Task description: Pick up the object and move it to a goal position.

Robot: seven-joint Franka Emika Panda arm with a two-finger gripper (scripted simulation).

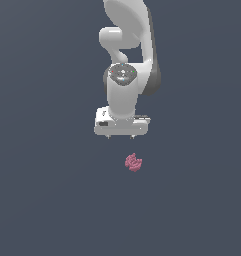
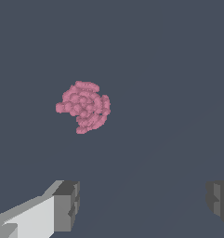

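Exterior view: the white arm (image 1: 126,55) hangs down the upper middle of the frame, with the end effector (image 1: 120,137) at centre and its short fingertips pointing down
Object: a small pinkish-red knobbly clump (image 1: 134,162) lies on the dark tabletop (image 1: 42,200), just below centre and slightly toward the exterior view's right of the end effector; it looks apart from the fingers, not touching them
Wrist view: the clump (image 2: 84,107) shows clear of both fingers (image 2: 67,205), not between them
End effector state: spread wide, nothing held; the two fingertips stand well apart at the frame's lower corners
Done so far: by the look of it, only an approach; the arm hovers near the object
Left to do: line up over the clump, descend, close on it, lift, carry it to the goal
Goal position: no marker shows in either view, so its place cannot be told
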